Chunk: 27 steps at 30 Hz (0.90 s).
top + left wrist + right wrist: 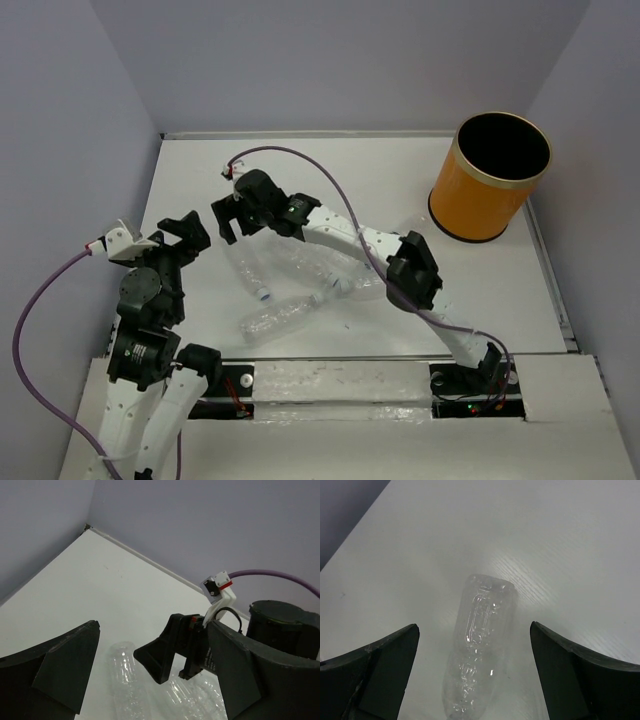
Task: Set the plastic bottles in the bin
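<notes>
Open surface (400, 170) stretches toward 12 o'clock, with walls closing in at 9 and 3. The right hand (232, 215) is spread wide and grasping nothing, hovering over a clear, crinkled bottle (480, 645) that lies flat, centred between its fingers. More plastic bottles (300, 275) are clustered mid-surface. The orange bin (480, 195) stands at 2 o'clock. The left hand (185, 235) is released too, at 9 o'clock.

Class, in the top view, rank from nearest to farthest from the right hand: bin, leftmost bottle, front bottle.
1. Leftmost bottle, just by the right hand.
2. Front bottle, centre front.
3. Bin, back right corner.
</notes>
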Available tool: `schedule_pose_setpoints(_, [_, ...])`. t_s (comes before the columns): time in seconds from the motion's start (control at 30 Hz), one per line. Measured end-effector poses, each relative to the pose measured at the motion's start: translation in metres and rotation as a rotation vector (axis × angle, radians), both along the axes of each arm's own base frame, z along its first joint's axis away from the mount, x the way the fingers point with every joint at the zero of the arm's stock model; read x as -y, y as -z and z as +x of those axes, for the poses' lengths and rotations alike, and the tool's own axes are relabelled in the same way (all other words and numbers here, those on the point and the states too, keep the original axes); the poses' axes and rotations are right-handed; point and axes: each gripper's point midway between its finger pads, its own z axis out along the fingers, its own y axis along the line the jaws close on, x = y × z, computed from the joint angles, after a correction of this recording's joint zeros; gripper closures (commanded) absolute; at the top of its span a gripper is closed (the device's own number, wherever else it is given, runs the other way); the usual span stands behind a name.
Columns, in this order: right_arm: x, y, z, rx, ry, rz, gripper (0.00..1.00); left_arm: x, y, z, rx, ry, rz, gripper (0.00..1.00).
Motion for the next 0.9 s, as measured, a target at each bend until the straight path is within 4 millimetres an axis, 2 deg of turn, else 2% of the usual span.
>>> schedule_pose_setpoints(0.2, [-0.01, 0.049, -0.007, -0.019, -0.008, -0.087, 0.08, -0.009, -0.01, -0.004, 0.018, -0.047, -0.023, 0.01])
schedule_pose_setpoints(0.43, [-0.016, 0.097, -0.015, -0.044, -0.01, -0.163, 0.14, -0.011, -0.009, -0.003, 0.014, -0.055, -0.023, 0.01])
schedule_pose_setpoints(0.53, [-0.021, 0.111, -0.015, -0.042, -0.014, -0.178, 0.23, -0.012, -0.009, -0.003, 0.014, -0.061, -0.023, 0.01])
schedule_pose_setpoints(0.57, [-0.022, 0.115, -0.015, -0.038, -0.014, -0.185, 0.33, -0.012, -0.009, -0.003, 0.014, -0.061, -0.023, 0.01])
schedule_pose_setpoints(0.6, [-0.022, 0.117, -0.015, -0.036, -0.012, -0.186, 0.41, -0.012, -0.009, -0.003, 0.013, -0.06, -0.023, 0.01])
schedule_pose_setpoints(0.7, [-0.023, 0.115, -0.012, -0.021, 0.004, -0.184, 0.54, -0.012, -0.008, -0.003, 0.012, -0.059, -0.023, 0.01])
schedule_pose_setpoints(0.83, [-0.03, 0.105, -0.004, 0.017, 0.027, -0.141, 0.62, -0.012, -0.008, -0.003, 0.012, -0.059, -0.022, 0.01])
schedule_pose_setpoints(0.9, [-0.031, 0.092, 0.001, 0.045, 0.042, -0.117, 0.65, -0.013, -0.008, -0.003, 0.012, -0.063, -0.023, 0.01])
